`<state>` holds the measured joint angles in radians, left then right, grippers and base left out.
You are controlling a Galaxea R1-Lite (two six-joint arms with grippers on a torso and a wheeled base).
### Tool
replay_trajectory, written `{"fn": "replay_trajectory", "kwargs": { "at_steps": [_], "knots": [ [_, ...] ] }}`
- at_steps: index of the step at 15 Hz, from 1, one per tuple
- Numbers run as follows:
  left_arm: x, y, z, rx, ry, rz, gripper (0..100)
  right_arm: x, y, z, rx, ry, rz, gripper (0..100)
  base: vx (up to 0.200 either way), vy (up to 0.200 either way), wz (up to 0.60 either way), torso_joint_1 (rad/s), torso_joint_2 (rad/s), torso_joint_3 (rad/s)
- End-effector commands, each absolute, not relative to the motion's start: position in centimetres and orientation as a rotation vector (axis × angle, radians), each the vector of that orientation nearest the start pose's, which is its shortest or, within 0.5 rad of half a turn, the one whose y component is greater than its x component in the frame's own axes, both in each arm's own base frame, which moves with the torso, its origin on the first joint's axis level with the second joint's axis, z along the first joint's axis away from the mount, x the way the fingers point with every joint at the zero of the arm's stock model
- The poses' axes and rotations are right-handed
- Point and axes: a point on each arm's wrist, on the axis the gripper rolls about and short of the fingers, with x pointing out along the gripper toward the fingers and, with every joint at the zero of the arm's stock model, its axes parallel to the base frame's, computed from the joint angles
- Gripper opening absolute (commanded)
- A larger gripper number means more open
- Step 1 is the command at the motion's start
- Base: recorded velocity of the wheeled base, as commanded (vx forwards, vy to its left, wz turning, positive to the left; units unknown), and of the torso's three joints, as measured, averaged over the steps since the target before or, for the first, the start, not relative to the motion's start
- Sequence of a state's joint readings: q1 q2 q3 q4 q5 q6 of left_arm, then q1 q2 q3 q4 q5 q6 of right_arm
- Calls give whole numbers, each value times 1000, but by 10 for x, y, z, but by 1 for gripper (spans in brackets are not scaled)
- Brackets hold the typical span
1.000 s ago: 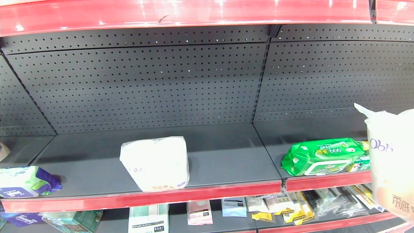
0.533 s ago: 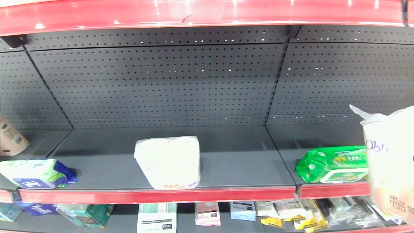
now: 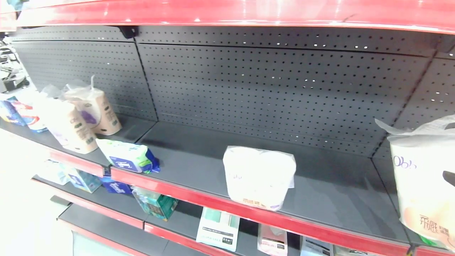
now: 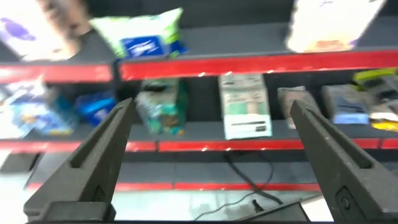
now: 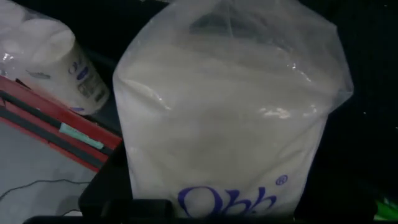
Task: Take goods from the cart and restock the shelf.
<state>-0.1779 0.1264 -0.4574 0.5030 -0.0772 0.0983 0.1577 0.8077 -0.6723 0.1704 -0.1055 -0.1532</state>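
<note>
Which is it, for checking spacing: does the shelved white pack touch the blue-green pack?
Apart. The head view shows bare shelf between the white pack and the blue-green pack.

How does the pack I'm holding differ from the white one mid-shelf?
The held pack is in the air at the right; the shelf pack rests on the shelf by its red edge. The held pack stands tall, wrap bunched on top; the shelf pack sits squat. Both white, plastic-wrapped.

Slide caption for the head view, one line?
One white tissue pack stands at the shelf's front edge; a second pack is held up at the right.
</note>
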Motion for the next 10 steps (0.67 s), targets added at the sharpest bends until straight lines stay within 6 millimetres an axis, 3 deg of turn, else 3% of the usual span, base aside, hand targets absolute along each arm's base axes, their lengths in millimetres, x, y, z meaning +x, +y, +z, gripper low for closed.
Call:
{"fn": "replay_trajectory", "kwargs": {
  "at_steps": [1,5,10],
  "knots": [
    [-55,8,149,106,163,-262,100,80,10,236,-193,326,76,0,0,0,0,0,0,0],
    [-55,8,149,108,164,-263,100,108,14,231,-149,370,66,0,0,0,0,0,0,0],
    [-54,8,149,111,168,-262,100,180,15,216,-136,368,123,0,0,0,0,0,0,0]
  ]
}}
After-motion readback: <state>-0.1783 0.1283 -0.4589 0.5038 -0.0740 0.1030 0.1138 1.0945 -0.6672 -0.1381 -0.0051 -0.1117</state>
